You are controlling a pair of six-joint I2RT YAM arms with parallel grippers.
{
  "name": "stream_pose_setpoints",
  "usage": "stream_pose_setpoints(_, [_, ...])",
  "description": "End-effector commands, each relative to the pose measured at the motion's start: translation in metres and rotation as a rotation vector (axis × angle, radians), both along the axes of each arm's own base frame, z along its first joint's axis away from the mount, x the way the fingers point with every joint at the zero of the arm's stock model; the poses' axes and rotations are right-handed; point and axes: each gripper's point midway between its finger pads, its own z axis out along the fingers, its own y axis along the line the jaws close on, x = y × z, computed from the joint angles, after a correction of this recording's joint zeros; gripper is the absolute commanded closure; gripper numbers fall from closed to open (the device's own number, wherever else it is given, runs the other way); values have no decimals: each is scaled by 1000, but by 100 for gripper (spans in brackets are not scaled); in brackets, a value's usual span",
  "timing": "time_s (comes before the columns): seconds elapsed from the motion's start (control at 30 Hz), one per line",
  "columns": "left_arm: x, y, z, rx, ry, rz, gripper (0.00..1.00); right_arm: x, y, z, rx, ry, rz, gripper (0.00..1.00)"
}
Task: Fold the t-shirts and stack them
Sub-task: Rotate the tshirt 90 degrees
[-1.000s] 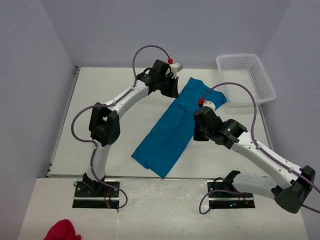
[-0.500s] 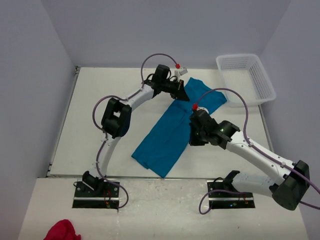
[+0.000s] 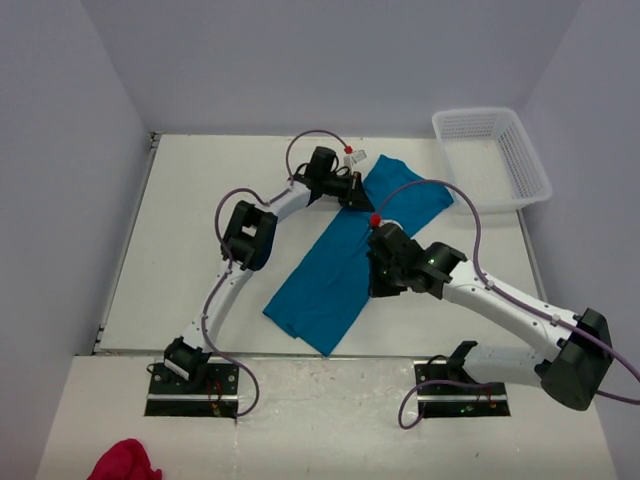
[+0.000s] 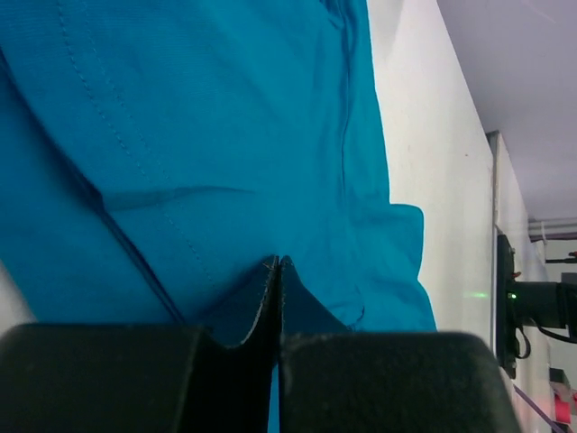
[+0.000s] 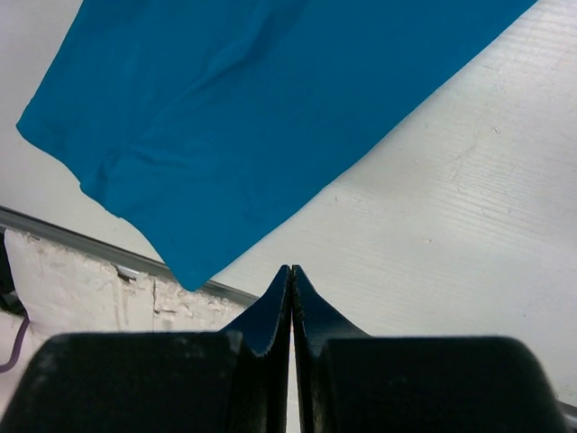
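T-shirt under left tool, beside right tool

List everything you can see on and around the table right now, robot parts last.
t-shirt: one, teal-blue, lying diagonally across the middle of the table as a long strip.
basket: one, white mesh, far right corner of the table.
cloth: one, red-pink, bunched at the near left, in front of the arm bases.
table: one, white, under the shirt and basket.
left gripper: one, black, shut, over the shirt's far end.
right gripper: one, black, shut, over bare table beside the shirt's long edge.
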Motion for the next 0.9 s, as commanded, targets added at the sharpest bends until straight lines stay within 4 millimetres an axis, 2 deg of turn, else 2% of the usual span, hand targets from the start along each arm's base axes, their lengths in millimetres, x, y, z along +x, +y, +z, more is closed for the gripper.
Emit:
stream_pose_setpoints(0.0, [19,8,11,49,-55,65,100,3,12,8,38,-18,15,100])
stream_pose_setpoints(0.03, [19,12,4,72,-64,65,100,3,13,8,39,-17,14,100])
stream_pose_setpoints(0.07, [29,18,-6,137,-79,126,100,3,15,6,34,-13,19,100])
stream_pose_setpoints(0.13, [26,32,-20,225,-71,145,100,4,19,7,37,-13,26,100])
stream_pose_setpoints(0.17, [38,45,-29,300,-84,218,100,4,22,4,36,-7,36,100])
stream_pose_setpoints(0.23, [36,66,-37,374,-56,259,100,4,34,3,65,0,78,100])
stream_pose_setpoints(0.27, [45,85,-42,427,-59,326,100,5,39,1,74,1,98,100])
stream_pose_setpoints(0.3, [42,96,-40,453,-58,344,100,6,51,-2,90,16,135,100])
stream_pose_setpoints(0.37, [47,117,-35,478,-68,391,100,8,64,-5,99,22,168,100])
stream_pose_setpoints(0.4, [46,126,-29,483,-74,406,100,8,70,-16,81,45,186,100])
stream_pose_setpoints(0.43, [48,132,-26,493,-85,411,100,13,80,-12,95,32,206,100])
stream_pose_setpoints(0.5, [56,154,-18,527,-89,461,100,14,92,-15,97,40,230,100])
stream_pose_setpoints(0.57, [60,178,-19,555,-64,508,100,16,107,-23,119,65,257,100])
stream_pose_setpoints(0.6, [62,185,-10,553,-68,529,100,16,111,-25,128,75,263,100])
stream_pose_setpoints(0.63, [59,193,-14,570,-53,548,100,17,116,-32,131,89,268,100])
stream_pose_setpoints(0.73, [63,227,-11,609,-31,650,100,10,122,-47,144,123,282,100])
stream_pose_setpoints(0.77, [63,231,-7,606,-32,663,100,8,123,-49,146,133,286,100])
stream_pose_setpoints(0.87, [60,242,-14,624,-12,687,100,3,121,-62,142,159,282,100])
